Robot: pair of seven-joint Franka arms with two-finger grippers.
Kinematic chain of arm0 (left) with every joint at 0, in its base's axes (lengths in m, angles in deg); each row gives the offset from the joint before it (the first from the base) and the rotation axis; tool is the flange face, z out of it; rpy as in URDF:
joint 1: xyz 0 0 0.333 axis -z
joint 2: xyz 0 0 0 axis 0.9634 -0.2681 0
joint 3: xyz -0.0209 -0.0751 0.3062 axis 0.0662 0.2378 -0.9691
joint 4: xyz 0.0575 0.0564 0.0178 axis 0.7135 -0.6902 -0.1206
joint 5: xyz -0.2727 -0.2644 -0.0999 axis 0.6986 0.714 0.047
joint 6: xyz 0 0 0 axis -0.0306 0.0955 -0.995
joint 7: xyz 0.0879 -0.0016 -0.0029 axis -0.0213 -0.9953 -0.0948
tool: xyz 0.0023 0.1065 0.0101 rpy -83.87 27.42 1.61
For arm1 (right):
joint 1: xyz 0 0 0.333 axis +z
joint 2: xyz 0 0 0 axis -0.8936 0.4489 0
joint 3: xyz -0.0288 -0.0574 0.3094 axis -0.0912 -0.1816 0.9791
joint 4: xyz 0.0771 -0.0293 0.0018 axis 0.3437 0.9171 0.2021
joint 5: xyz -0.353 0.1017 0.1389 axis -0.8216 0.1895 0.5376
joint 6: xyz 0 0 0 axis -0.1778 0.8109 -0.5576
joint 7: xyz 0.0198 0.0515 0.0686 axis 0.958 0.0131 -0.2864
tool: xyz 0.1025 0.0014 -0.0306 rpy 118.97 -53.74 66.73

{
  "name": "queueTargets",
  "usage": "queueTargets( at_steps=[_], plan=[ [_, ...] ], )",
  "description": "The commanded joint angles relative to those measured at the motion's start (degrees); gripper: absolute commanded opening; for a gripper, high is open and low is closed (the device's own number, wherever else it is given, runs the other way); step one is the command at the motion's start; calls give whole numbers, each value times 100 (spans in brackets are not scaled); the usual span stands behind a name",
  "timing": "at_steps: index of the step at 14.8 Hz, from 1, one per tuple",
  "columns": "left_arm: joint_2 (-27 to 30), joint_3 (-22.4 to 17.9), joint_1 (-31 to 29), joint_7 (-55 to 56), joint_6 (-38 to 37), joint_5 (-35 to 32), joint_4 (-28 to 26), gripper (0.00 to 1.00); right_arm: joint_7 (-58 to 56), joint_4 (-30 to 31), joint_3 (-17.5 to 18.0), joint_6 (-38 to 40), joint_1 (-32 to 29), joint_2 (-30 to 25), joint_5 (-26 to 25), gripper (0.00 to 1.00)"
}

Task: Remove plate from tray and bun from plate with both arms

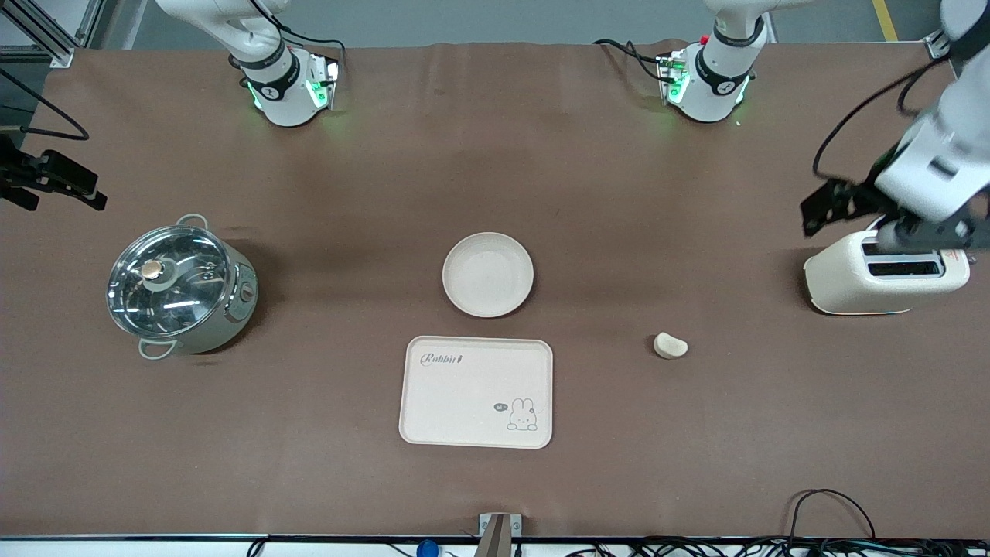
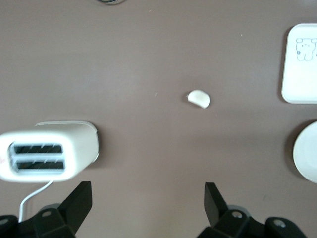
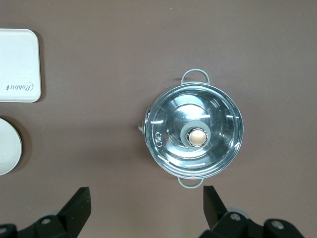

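The round cream plate (image 1: 488, 275) lies at the table's middle, just farther from the front camera than the rabbit tray; its rim shows in the left wrist view (image 2: 307, 158) and the right wrist view (image 3: 9, 146). The small pale bun (image 1: 670, 345) lies toward the left arm's end, between the tray and the toaster, and shows in the left wrist view (image 2: 199, 98). My left gripper (image 1: 889, 224) (image 2: 147, 191) is open and empty, up in the air over the toaster. My right gripper (image 1: 54, 186) (image 3: 147, 194) is open and empty, high over the table beside the pot.
A cream rectangular rabbit tray (image 1: 476, 392) lies nearer the front camera than the plate. A white toaster (image 1: 885, 275) stands at the left arm's end. A steel pot with a glass lid (image 1: 179, 286) stands at the right arm's end. Cables run along the near edge.
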State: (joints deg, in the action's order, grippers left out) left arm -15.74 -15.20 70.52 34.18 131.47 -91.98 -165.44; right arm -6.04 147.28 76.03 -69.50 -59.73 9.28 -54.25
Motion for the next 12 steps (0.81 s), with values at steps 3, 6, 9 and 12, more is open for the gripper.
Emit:
queueTargets(
  at_steps=[3, 6, 9, 12],
  plan=[
    [1180, -1088, 936, -154, 821, 110, -1561, 100, -2, 73, 50, -59, -34, -54, -48, 100],
    [1245, -1256, 912, -453, 1070, 172, -1838, 100, -2, 73, 50, -50, -34, -54, -48, 100],
    [1017, -1256, 902, -586, 904, 303, -1452, 100, -11, 73, 59, -41, -34, -54, -48, 100],
    [621, -1265, 885, -551, 272, 480, -740, 100, -11, 73, 59, -41, -34, -54, -48, 100]
  ],
)
